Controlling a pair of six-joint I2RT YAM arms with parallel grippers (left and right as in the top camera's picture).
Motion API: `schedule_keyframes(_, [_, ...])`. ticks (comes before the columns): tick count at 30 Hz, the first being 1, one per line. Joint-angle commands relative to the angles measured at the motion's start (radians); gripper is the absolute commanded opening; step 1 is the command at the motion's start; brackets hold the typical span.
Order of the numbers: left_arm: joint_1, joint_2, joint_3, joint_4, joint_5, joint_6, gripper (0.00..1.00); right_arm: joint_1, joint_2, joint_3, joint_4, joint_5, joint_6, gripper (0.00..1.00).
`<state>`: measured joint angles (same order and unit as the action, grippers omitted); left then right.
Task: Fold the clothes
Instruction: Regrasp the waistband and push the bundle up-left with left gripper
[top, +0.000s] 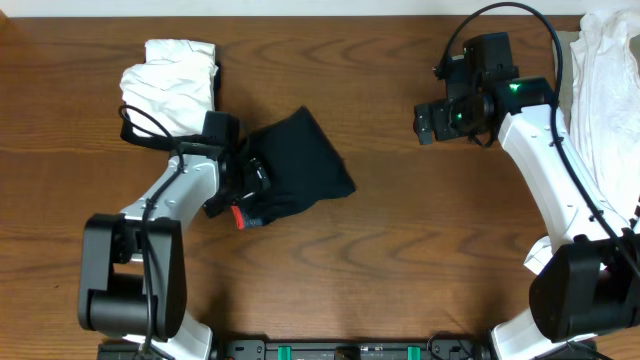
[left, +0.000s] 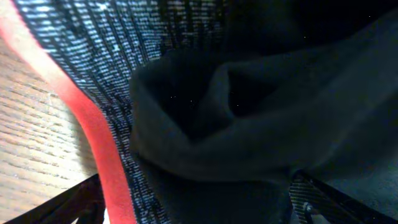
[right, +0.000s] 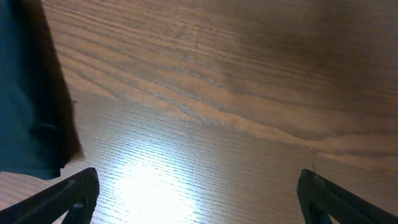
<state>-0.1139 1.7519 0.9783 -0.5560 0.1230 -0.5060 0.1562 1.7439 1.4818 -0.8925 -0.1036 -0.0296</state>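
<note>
My left gripper (left: 199, 205) is wide. Its two fingers stand far apart, and the black leggings (top: 295, 165) bulge up between them. I am not pinching the cloth. The grey waistband (left: 93, 74) with its red edge is right by my left finger. Bare worktop (left: 31, 137) shows past it.

The leggings lie in a folded bundle on the worktop. My left gripper is at the bundle's left side. My right gripper (right: 199, 196) is wide too and holds nothing. It hangs over bare wood, well apart from the leggings, on their right.

I think this fold is nearly done, but the bundle looks a bit lumpy. To do this step well, I should close my left gripper on the cloth. Then I could pull the lump flat and push the red edge in line.

A folded white cloth (top: 172, 80) sits near the leggings, past them and to their left. A white pile (top: 605, 70) waits far to the right of the leggings, not yet folded.

I see no box, basket or bin, so nothing is inside anything.
</note>
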Motion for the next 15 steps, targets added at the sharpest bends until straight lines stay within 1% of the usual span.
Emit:
schedule_keyframes(1, [0.002, 0.039, -0.011, -0.003, -0.03, -0.017, 0.93, -0.004, 0.004, -0.006, 0.002, 0.002, 0.014, 0.99])
schedule_keyframes(5, [0.002, 0.06, -0.011, -0.002, -0.029, -0.029, 0.92, -0.004, 0.004, -0.007, 0.002, 0.002, 0.014, 0.99])
schedule_keyframes(7, [0.002, 0.06, -0.011, 0.0, -0.008, -0.031, 0.82, -0.003, 0.004, -0.007, 0.002, 0.002, 0.014, 0.99])
schedule_keyframes(10, [0.002, 0.06, -0.011, 0.0, 0.033, -0.031, 0.63, -0.004, 0.004, -0.006, 0.002, 0.002, 0.014, 0.99])
schedule_keyframes(12, [0.002, 0.06, -0.011, -0.005, 0.034, -0.031, 0.54, -0.004, 0.004, -0.007, 0.002, 0.002, 0.014, 0.99])
schedule_keyframes(15, [0.002, 0.06, -0.011, -0.011, 0.034, -0.026, 0.38, -0.004, 0.004, -0.006, 0.002, 0.002, 0.014, 0.99])
